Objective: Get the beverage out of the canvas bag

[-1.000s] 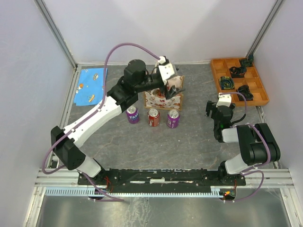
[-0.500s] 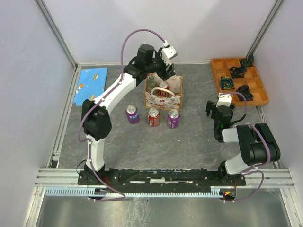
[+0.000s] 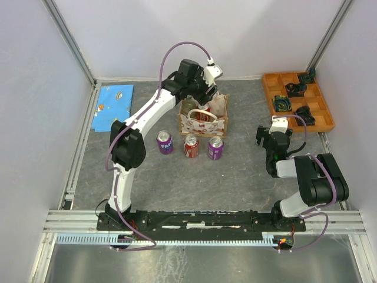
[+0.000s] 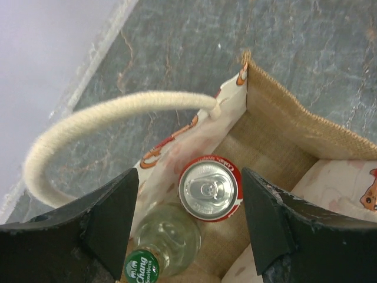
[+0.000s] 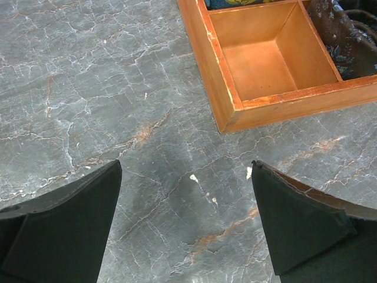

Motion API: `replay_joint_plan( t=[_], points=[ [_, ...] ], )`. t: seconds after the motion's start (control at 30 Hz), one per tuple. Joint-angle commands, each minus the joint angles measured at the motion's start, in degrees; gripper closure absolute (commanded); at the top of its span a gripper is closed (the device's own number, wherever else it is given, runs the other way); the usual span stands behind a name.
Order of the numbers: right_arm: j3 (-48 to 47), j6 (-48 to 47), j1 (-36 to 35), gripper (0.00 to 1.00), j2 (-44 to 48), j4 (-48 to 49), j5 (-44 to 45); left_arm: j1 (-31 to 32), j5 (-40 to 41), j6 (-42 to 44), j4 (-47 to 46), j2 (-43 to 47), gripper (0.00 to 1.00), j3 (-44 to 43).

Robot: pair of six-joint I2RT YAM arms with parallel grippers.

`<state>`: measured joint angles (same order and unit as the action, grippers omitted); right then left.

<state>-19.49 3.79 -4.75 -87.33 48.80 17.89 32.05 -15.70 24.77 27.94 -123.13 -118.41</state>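
Left wrist view: red can (image 4: pixel 209 187) stands upright inside the canvas bag (image 4: pixel 283 112), silver top and pull tab facing the lens. A glass bottle (image 4: pixel 160 247) with a green cap stands touching it at 7 o'clock. The cream handle (image 4: pixel 88 121) arcs over the bag's edge at 10 o'clock.

Left gripper (image 4: pixel 188 203) hovers above the bag mouth, jaws apart at moderate width, straddling the can with a gap on each side. No contact visible.

Handling, judged: the can looks unopened, so full and fairly heavy, with rigid, smooth walls that may slip. Best hold is across the upper sidewall just under the rim. The bag is soft and may lift with the can. The bottle is fragile and crowds one finger's path.

Top view: the bag sits at 12 o'clock from table (image 3: pixel 247 171) centre. Three cans (image 3: pixel 191 146) stand in a row at its 6 o'clock.

Right gripper (image 5: pixel 188 218) rests at 3 o'clock with jaws wide and empty, the orange tray (image 5: pixel 227 103) at its 12 o'clock.
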Motion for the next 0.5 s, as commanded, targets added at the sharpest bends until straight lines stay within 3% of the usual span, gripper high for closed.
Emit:
replay_joint_plan(
  t=[0.0,0.47],
  points=[
    [-0.99,0.36,0.23,0.01,0.71,1.83,0.35,0.03,2.00,1.06,2.61,-1.23,0.23,-1.24],
    [-0.99,0.34,0.22,0.01,0.74,1.83,0.39,0.29,5.05,0.27,4.21,-4.57,0.17,-1.72]
  ],
)
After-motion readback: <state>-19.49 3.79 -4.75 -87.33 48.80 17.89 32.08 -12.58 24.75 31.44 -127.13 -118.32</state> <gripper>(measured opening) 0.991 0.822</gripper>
